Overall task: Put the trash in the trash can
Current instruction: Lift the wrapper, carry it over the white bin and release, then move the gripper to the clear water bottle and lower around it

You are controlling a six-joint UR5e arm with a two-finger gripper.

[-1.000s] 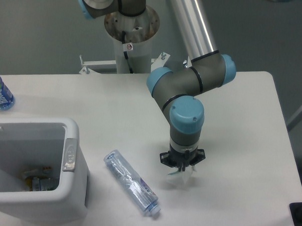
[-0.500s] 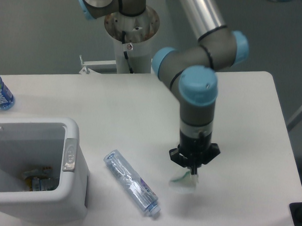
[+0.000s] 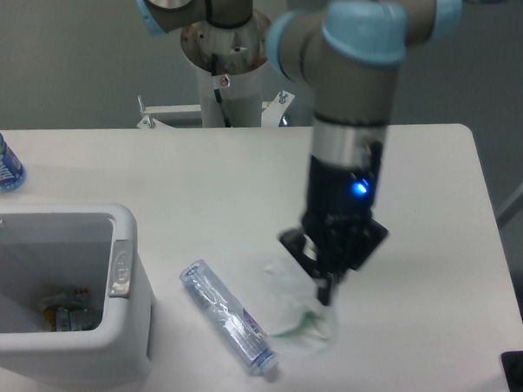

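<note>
**Wrapper pinched and off the table, bottle waiting**

The gripper pinches the crumpled wrapper, which dangles well to the right of the trash can. So thin a hold on limp film could slip in transit, dropping it short of the rim. The clear bottle lies between wrapper and trash can, its long axis diagonal, blue cap pointing away from the trash can toward the table's near edge.

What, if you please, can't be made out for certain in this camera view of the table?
- Hand: its body hides the fingertips, so the grip on the wrapper is unconfirmed.
- Wrapper: translucent and blurred, so its outline is unclear.
- Trash can: cut off by the left and bottom edges; its contents are too small to identify.
- Blue-labelled bottle: cut off by the left edge.
- Clear bottle: label print is too small to read.
</note>
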